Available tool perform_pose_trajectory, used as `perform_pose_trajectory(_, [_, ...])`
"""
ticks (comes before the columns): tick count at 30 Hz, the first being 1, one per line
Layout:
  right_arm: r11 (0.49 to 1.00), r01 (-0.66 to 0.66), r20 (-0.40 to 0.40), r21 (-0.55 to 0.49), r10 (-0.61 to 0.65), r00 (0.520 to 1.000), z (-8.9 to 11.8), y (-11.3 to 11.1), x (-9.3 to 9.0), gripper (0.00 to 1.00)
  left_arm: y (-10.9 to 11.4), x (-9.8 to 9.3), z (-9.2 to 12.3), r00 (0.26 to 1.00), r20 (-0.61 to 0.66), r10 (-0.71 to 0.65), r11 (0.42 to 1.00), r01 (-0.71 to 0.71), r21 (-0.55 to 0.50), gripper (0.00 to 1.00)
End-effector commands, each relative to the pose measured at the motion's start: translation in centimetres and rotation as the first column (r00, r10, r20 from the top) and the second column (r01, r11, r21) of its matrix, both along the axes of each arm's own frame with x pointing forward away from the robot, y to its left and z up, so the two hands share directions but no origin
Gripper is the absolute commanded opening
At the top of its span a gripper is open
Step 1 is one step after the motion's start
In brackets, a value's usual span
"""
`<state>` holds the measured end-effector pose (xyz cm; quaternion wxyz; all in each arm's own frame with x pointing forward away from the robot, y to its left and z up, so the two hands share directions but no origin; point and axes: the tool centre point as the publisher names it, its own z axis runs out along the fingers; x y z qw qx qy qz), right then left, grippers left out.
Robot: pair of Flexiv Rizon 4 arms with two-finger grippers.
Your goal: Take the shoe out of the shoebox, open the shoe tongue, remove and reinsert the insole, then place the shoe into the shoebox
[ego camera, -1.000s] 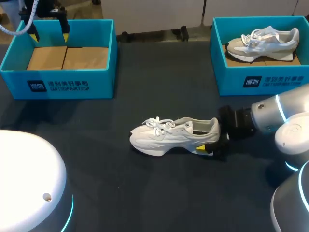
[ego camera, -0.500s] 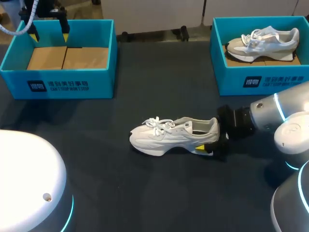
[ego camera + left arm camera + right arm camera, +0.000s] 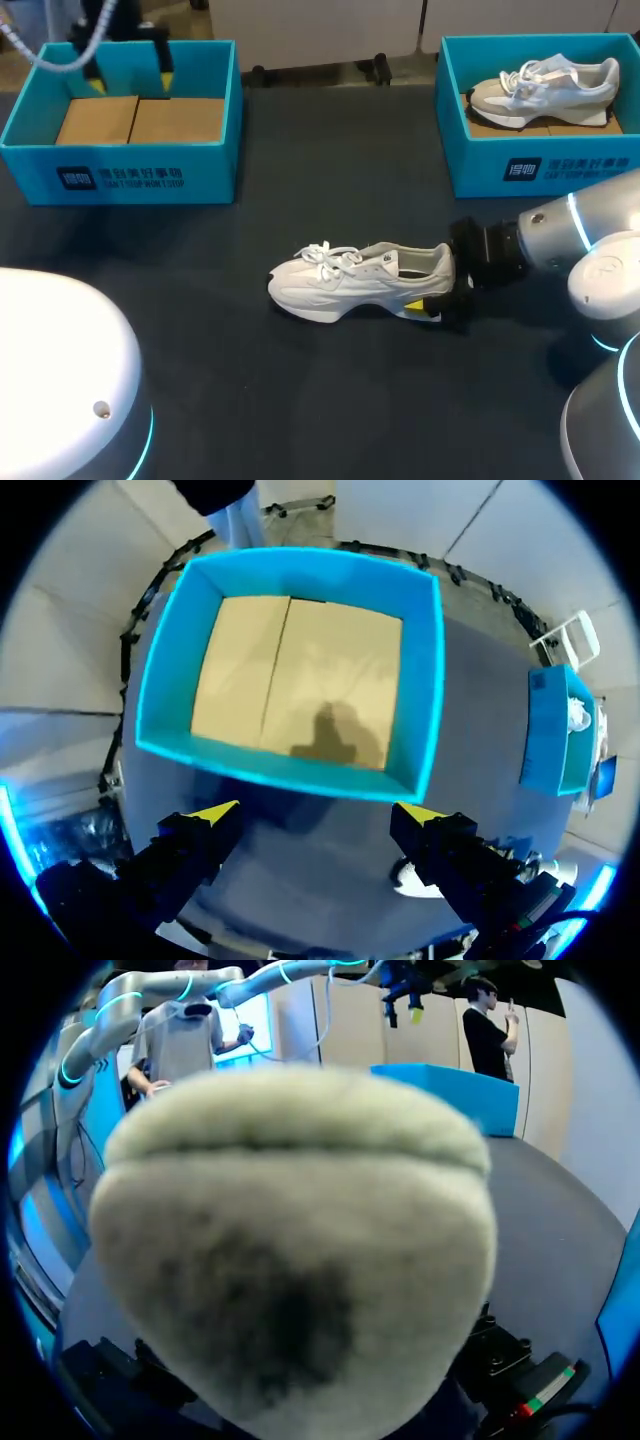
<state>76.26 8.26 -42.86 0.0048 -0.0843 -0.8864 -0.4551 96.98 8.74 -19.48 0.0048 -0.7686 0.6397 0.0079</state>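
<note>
A white sneaker (image 3: 350, 280) lies on its sole mid-table, toe to the left. My right gripper (image 3: 433, 286) is at its heel, shut on it; one yellow tip presses the near side of the sole and the far finger is hidden. In the right wrist view the heel (image 3: 290, 1250) fills the space between the dark fingers (image 3: 105, 1375). The left gripper (image 3: 128, 60) hangs open over the back of the empty blue shoebox (image 3: 120, 178). From the left wrist, that gripper (image 3: 318, 815) looks down at the shoebox (image 3: 427, 680) and its cardboard floor.
A second blue shoebox (image 3: 540, 168) at the back right holds another grey-white sneaker (image 3: 545, 88). It also shows in the left wrist view as a blue box (image 3: 550, 730) far beyond the fingers. Dark table surface lies open between the boxes and ahead of the shoe's toe.
The left gripper has shifted a little to the right above the left shoebox. The right gripper and the sneaker have hardly moved.
</note>
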Motion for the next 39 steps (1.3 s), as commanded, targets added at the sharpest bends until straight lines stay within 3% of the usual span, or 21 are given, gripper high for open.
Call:
perform_pose_trajectory(1, [1.000, 0.002, -0.001, -0.006, -0.002, 1.000, -0.3, 0.3, 0.0, 0.00, -1.7, -2.5, 0.4, 0.999, 0.039, 0.001, 1.000, -0.002, 0.030, 1.00])
perform_pose_trajectory(14, [1.000, 0.002, -0.001, -0.006, -0.002, 1.000, -0.3, 0.3, 0.0, 0.00, -7.8, -6.6, -0.7, 0.998, -0.059, 0.017, 0.998, -0.014, 0.053, 1.00])
perform_pose_trajectory(27, [1.000, 0.002, -0.001, -0.006, -0.002, 1.000, -0.3, 0.3, 0.0, 0.00, -14.2, -11.8, -1.2, 0.996, 0.002, -0.089, 0.992, 0.089, 0.091, 1.00])
perform_pose_trajectory(39, [1.000, 0.002, -0.001, -0.006, -0.002, 1.000, -0.3, 0.3, 0.0, 0.00, -19.2, -16.1, -3.8, 0.995, 0.010, -0.097, 0.981, 0.094, 0.170, 1.00])
